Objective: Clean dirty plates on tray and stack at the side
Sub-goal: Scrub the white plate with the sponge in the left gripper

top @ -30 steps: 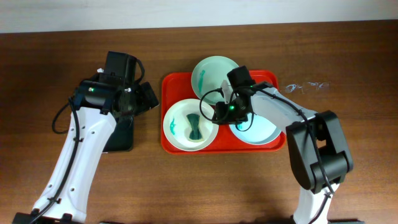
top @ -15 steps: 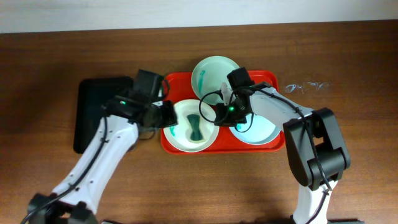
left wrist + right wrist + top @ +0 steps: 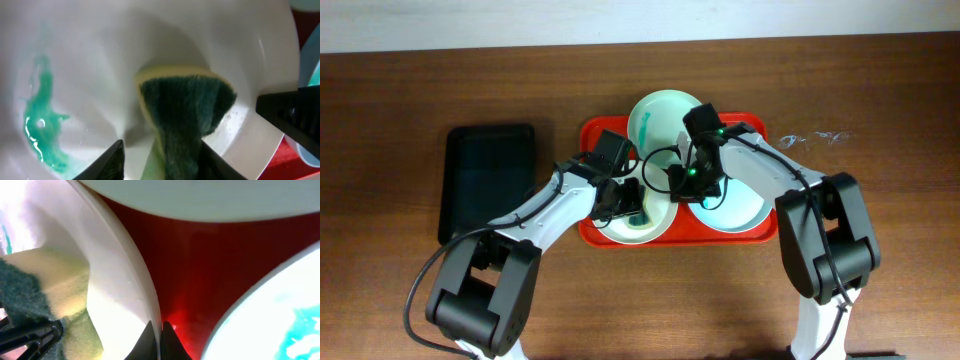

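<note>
At the far left the black tray point(image 3: 488, 180) sits on the table, well apart from the work.

My left gripper point(image 3: 159, 152) is down inside the white plate point(image 3: 100, 55). Its fingers point(image 3: 111, 164) are closing on a sponge point(image 3: 186, 107), green scouring face toward the wrist camera and yellow foam behind. I judge the sponge soft and springy, so it will squash and drag rather than slide. A teal smear point(image 3: 44, 125) lies on the plate's left side, apart from the sponge.

The white plate rests in the front left of the red tray point(image 3: 200, 265). It looks stiff, smooth and light, and with the smear on it I expect it to be slippery. With nothing bracing it, it would probably skate across the tray under a scrub. It is shallow, so the rim is the only real hold.

My right gripper point(image 3: 156, 332) has that hold. Its jaws are closed on the white plate's right rim, 1 tip inside and 1 outside. It is a thin pinch on a slick edge, so I would scrub toward it, not away from it.

Further right, the mint plate point(image 3: 660, 112) sits at the tray's back and the blue plate point(image 3: 738, 208) at its front right, teal on its surface. All 3 plates are on the tray, and none is stacked at the side yet.
</note>
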